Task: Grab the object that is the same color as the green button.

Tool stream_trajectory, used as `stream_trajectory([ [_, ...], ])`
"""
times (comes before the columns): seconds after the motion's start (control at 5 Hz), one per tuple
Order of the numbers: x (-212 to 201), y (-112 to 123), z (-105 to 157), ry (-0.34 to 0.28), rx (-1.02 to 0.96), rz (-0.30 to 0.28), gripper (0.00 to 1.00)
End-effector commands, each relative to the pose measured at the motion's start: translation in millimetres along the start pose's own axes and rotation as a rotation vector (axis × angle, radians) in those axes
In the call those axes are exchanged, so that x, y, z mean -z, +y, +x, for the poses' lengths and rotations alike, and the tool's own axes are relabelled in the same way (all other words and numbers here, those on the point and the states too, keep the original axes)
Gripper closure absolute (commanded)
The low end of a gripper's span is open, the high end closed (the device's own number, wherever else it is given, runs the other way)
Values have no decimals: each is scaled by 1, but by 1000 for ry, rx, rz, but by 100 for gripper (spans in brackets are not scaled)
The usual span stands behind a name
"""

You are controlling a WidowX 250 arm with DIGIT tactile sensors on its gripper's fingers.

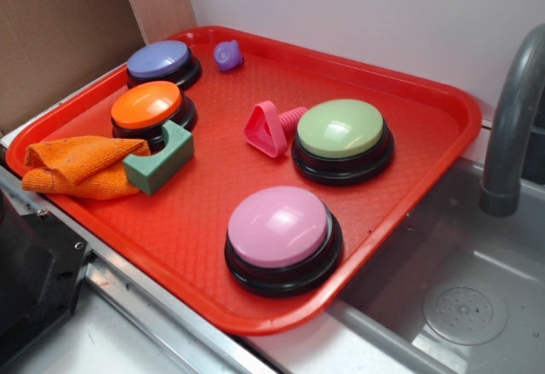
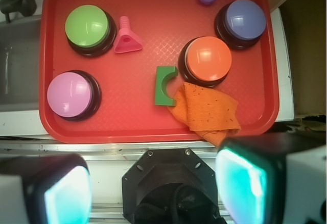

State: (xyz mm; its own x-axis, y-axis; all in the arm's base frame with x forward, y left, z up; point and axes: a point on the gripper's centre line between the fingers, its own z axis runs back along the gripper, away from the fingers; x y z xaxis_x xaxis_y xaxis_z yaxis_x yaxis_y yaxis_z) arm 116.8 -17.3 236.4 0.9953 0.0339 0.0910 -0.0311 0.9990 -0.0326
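Red tray [image 1: 426, 161] fills most of the exterior view, sitting on a counter beside a steel sink [image 1: 460, 297] with a grey faucet [image 1: 511, 110] at the tray's 3 o'clock. Four dome buttons on black bases sit on the tray: pink button [image 1: 278, 227] at 5 o'clock near the front rim, green button [image 1: 341, 129] at roughly 2 o'clock of tray centre, orange button [image 1: 146, 106] at 10 o'clock, purple button [image 1: 159, 59] at 11 o'clock behind the orange one. Orange cloth [image 1: 78, 166] lies crumpled at 9 o'clock, draped over the left rim. The object, a dark green block [image 1: 159, 162] with a half-round notch, sits at 5 o'clock of the orange button, just beside its base, its left end against the cloth; well apart from the green button. Pink triangle piece [image 1: 266, 129] stands at 9 o'clock of the green button, near it. Small purple toy [image 1: 227, 54] sits at 12 o'clock by the back rim. In the wrist view the gripper [image 2: 153, 193] is high above the tray's near edge, fingers [image 2: 240, 180] spread wide and released, nothing between them, touching nothing; block [image 2: 164, 86] lies far from them.
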Motion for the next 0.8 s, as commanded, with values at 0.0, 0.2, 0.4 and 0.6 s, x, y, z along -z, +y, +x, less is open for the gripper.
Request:
stream_trajectory([
  [0.0,0,0,0,0,0,0,0],
  [0.2,22,0,13,-23,-39,57,0],
  [0.4,47,0,22,-29,-71,75,0],
  [0.6,78,6,31,-10,-76,69,0],
])
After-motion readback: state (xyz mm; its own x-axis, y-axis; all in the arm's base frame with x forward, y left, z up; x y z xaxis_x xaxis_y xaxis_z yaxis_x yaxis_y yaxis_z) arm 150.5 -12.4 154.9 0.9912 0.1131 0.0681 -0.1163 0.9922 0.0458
